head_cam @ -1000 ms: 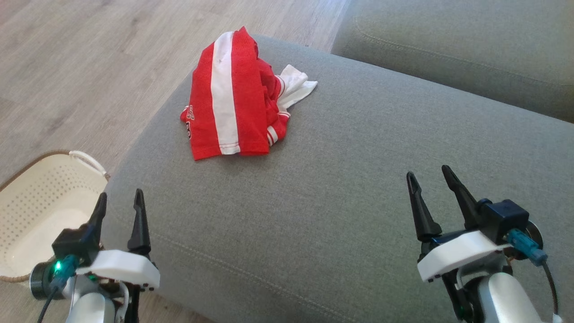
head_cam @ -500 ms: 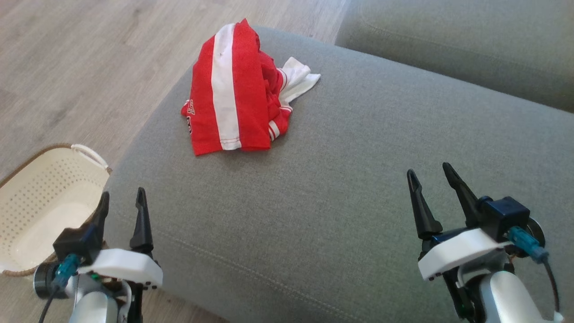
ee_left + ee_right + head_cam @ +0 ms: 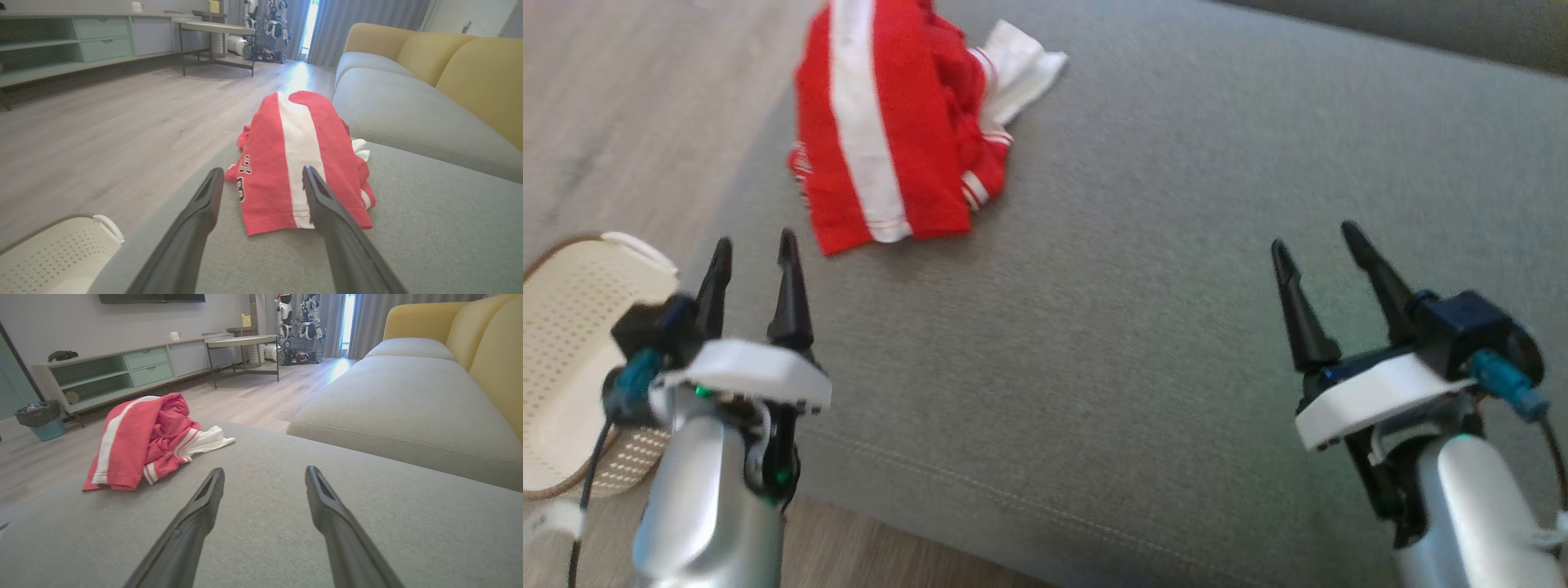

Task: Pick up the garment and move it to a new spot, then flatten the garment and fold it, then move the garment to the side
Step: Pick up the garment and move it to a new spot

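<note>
While the left hand (image 3: pixel 755 238) stood spread, the garment (image 3: pixel 890 139) lay just beyond it, far from the spread right hand (image 3: pixel 1313 235).

The head view is blurry all over. There the top of the garment (image 3: pixel 882 139) is cut off by the top edge, ahead of the left gripper (image 3: pixel 755 239). The basket (image 3: pixel 572 327) beside that gripper runs off the left edge, and the gripper hides part of its rim. In the left wrist view one finger (image 3: pixel 327 212) covers a bit of the garment's bottom hem, and the white part is mostly hidden behind the red. The print (image 3: pixel 244 175) just ahead of the other finger is folded and too small to read. Far ahead, the machine (image 3: pixel 267 24) by the curtain is too small to make out.
</note>
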Available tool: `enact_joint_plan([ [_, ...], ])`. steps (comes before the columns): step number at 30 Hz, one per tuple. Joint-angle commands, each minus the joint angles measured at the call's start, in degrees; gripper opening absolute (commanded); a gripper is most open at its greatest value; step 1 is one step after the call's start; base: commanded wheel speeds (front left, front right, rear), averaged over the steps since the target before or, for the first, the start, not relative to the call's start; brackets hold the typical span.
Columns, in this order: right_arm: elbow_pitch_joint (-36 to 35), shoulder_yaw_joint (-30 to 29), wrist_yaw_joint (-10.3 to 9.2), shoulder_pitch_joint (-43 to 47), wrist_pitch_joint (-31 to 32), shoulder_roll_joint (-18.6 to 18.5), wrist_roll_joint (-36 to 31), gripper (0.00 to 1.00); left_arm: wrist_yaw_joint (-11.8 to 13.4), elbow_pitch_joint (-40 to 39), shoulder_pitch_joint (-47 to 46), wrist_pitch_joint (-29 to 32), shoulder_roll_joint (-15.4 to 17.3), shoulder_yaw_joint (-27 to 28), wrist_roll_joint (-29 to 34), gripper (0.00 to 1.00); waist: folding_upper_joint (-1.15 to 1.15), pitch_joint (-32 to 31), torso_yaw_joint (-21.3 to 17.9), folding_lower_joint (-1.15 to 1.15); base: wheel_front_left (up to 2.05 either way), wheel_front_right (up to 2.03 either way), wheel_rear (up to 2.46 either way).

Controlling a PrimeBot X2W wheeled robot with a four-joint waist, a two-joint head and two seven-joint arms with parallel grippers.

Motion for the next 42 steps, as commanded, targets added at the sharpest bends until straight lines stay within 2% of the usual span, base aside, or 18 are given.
enact_joint_plan([
  [1, -2.56, 1.2, 0.23, -2.28, 0.37, -0.79, -0.37, 1.0, -0.23, -0.34, -3.45, -0.68, 0.79, 1.54, -0.33, 1.0, 0.0, 2.99, -2.65, 0.0, 0.0, 0.0, 0.0],
  [9, -4.06, -0.2, 0.23, -4.19, 1.25, -1.6, -0.36, 1.0, -1.19, 15.53, -13.91, -0.28, 1.51, 0.07, -0.21, 1.0, 0.0, 6.61, -5.97, 0.0, 0.0, 0.0, 0.0],
  [18, -4.41, -0.13, 0.23, -4.6, 1.95, -1.69, -0.1, 1.0, -1.3, 33.1, -23.42, 2.86, 3.13, 0.72, -1.96, 1.0, 0.0, 7.76, -7.07, 0.0, 0.0, 0.0, 0.0],
  [19, -4.41, -0.18, 0.23, -4.59, 1.99, -1.66, -0.05, 1.0, -1.37, 34.29, -24.09, 2.71, 3.21, 0.76, -2.13, 0.68, 0.0, 7.73, -7.07, 0.0, 0.0, 0.0, 0.0],
  [20, -4.43, -0.28, 0.23, -4.56, 2.04, -1.63, 0.0, 1.0, -1.45, 35.26, -24.7, 2.45, 3.32, 0.7, -2.21, 0.32, 0.0, 7.73, -7.03, 0.0, 0.0, 0.0, 0.0],
  [21, -4.5, -0.46, 0.23, -4.54, 2.11, -1.63, 0.06, 1.0, -1.56, 35.86, -25.27, 1.94, 3.39, 0.6, -2.23, 0.05, 0.0, 7.74, -6.9, 0.0, 0.0, 0.0, 0.0],
  [22, -4.61, -0.69, 0.23, -4.49, 2.19, -1.68, 0.09, 1.0, -1.7, 36.53, -25.7, 1.57, 3.37, 0.49, -2.3, 0.0, 0.0, 7.73, -6.71, 0.0, 0.0, 0.0, 0.0],
  [26, -4.81, -1.31, 0.23, -4.23, 2.37, -1.65, 0.07, 1.0, -2.22, 37.92, -26.49, 0.18, 4.19, 0.04, -2.23, 0.0, 0.0, 7.18, -6.11, 0.0, 0.0, 0.0, 0.0],
  [31, -4.68, -1.73, 0.23, -3.47, 2.21, -1.21, 0.32, 1.0, -1.95, 34.75, -26.22, -0.59, 5.43, 0.42, -2.02, 0.0, 0.0, 5.53, -5.36, 0.0, 0.0, 0.0, 0.0],
  [42, -3.51, -3.63, 0.23, -0.32, 0.56, 0.51, 1.26, 1.0, -0.48, 6.94, -17.85, -0.67, 7.47, 3.19, 0.23, 0.0, 0.0, -1.17, -3.49, 0.0, 0.0, 0.0, 0.0],
])
